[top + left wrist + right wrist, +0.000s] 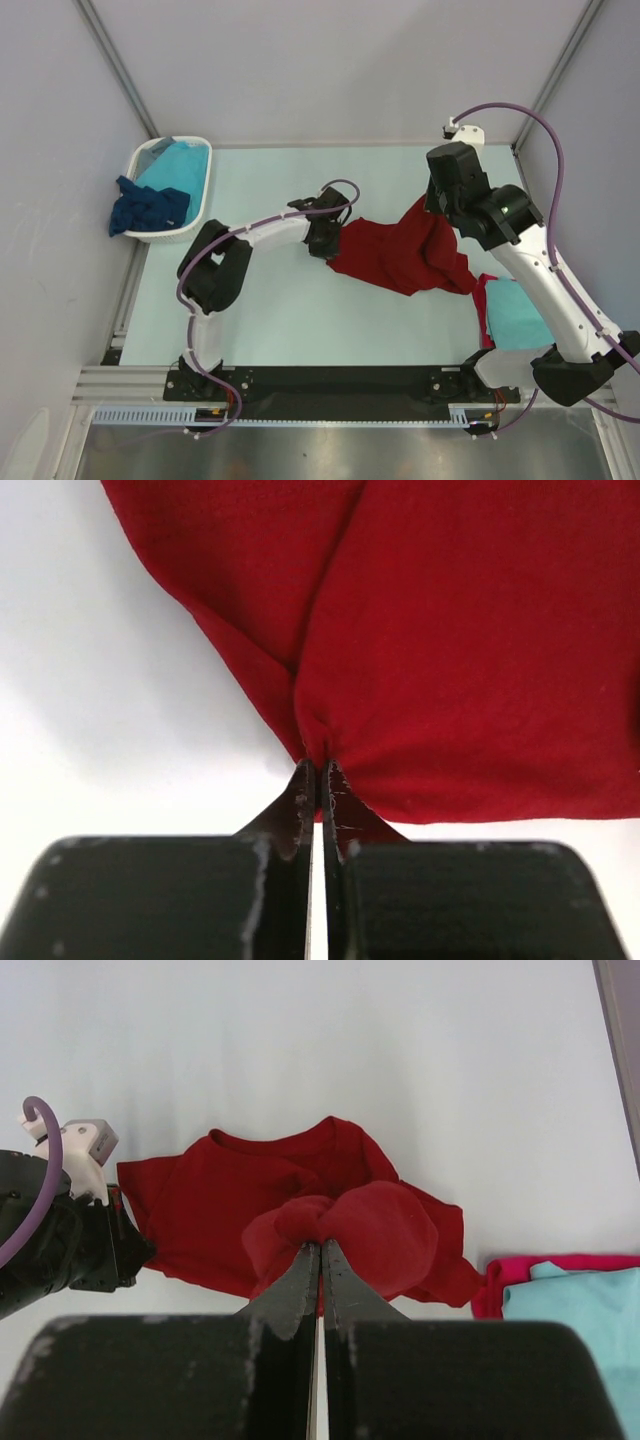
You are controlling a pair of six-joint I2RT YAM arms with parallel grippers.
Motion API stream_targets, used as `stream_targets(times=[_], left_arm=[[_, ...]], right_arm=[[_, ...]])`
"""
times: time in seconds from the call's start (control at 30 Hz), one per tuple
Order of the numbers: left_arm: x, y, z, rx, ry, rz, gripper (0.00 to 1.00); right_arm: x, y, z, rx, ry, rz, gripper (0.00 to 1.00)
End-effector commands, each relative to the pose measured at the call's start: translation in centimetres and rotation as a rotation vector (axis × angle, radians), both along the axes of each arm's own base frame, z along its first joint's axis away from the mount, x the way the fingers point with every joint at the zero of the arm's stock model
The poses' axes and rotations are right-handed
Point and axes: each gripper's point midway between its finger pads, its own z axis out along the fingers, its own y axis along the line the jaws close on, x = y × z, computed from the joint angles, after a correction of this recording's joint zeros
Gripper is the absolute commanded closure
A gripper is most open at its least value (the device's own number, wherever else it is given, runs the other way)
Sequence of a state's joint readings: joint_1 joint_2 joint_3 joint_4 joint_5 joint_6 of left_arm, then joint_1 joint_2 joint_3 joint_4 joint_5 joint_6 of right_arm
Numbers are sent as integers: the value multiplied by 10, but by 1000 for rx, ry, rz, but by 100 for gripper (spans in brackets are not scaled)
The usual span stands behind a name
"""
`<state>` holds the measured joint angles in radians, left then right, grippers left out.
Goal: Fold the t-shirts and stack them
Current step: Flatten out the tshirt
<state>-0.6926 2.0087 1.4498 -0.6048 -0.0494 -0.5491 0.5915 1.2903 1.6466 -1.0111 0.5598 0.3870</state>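
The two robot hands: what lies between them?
The dark red t-shirt spans the gap, clearest in the top view. The left hand pinches one edge, and the right hand pinches a bunched fold.

Light: bright, even, white | Shadow: faint grey, up-left of left fingers (150,900) | Focus: fingers soft, dark red t-shirt (480,660) beyond them sharp

White plastic basket (204,195) at the far left corner of the pale table (280,310).
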Motion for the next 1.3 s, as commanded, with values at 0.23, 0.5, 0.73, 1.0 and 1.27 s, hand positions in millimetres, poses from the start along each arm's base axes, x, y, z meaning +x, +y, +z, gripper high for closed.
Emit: stream_targets(times=[0.23,0.5,0.73,1.0,1.27], left_arm=[[23,43,114,-11,-290,125,100],[23,118,289,-81,-648,291,100],[6,182,337,-47,-750,436,100],[-21,259,380,54,-865,677,100],[-52,279,402,-22,-919,798,100]], right_arm=[[4,-2,36,37,-103,-7,100],[21,12,69,67,-159,16,100],[30,18,77,97,-193,2,100],[25,-20,111,39,-295,-132,100],[-1,-35,132,108,-384,-147,100]])
